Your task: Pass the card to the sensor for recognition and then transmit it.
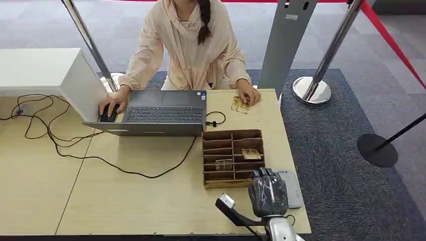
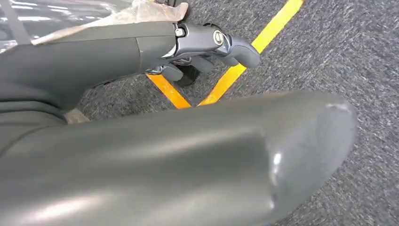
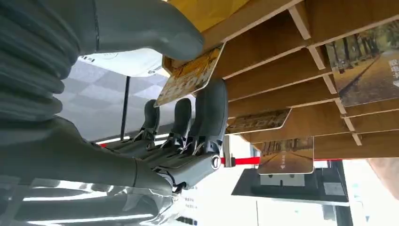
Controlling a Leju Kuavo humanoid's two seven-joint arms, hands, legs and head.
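Card (image 3: 190, 75) sits pinched between the right hand's (image 1: 268, 192) thumb and a dark finger (image 3: 211, 113), just off the wooden organizer (image 1: 233, 158). I'd lift it clear before swinging to the sensor pad (image 1: 294, 191) beneath the fingers, keeping it flat. Left hand (image 2: 207, 44) hangs open, holding nothing.

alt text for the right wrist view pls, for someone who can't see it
The robot's right hand pinches a yellow card between its thumb and fingers, right beside a wooden slotted organizer. Other cards rest in the organizer's compartments, and a red barrier tape shows behind.
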